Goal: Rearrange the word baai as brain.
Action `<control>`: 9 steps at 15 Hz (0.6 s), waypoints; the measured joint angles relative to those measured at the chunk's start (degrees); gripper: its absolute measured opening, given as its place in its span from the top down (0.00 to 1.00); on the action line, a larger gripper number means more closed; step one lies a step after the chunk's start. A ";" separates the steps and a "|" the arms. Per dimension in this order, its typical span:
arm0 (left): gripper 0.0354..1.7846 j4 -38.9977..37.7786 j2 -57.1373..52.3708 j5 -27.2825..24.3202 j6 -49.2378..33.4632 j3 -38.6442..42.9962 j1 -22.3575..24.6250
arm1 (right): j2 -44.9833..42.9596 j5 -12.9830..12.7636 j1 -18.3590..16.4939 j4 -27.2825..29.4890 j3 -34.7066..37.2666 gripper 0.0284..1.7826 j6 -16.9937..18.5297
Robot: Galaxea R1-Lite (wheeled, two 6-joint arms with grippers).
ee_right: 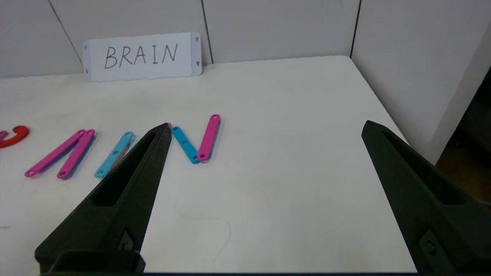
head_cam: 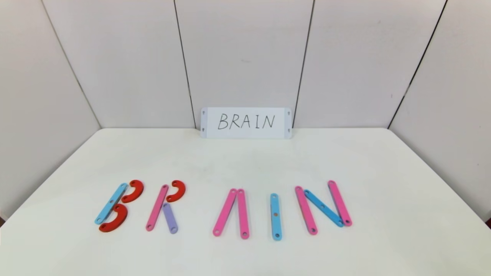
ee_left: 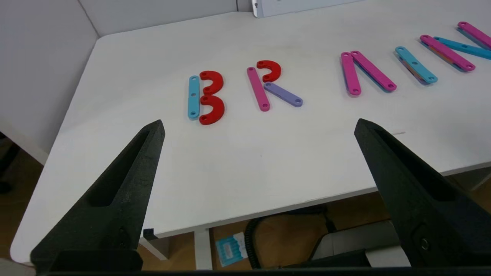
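Observation:
Five plastic letters lie in a row on the white table. B is a blue bar with two red half-rings. R is a pink bar, a red half-ring and a purple bar. A is two pink bars without a crossbar. I is one blue bar. N is two pink bars with a blue diagonal. My left gripper is open and empty, hanging over the table's near edge, short of the B and R. My right gripper is open and empty, nearer than the N.
A white card with BRAIN handwritten on it leans against the back wall. White wall panels enclose the table at back and sides. Under the table's near edge the left wrist view shows a black hose and a wooden floor.

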 joint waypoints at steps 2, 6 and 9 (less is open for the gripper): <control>0.03 -5.30 -1.38 3.24 -0.73 4.05 0.02 | -2.15 0.51 0.07 -9.59 5.23 0.02 -3.58; 0.03 -26.66 -2.12 7.88 -0.35 18.85 0.02 | -3.47 -0.55 0.13 -30.32 15.49 0.02 -9.47; 0.03 -40.29 -2.19 8.45 1.41 28.98 0.02 | -3.60 -3.24 0.13 -32.05 17.80 0.02 -10.58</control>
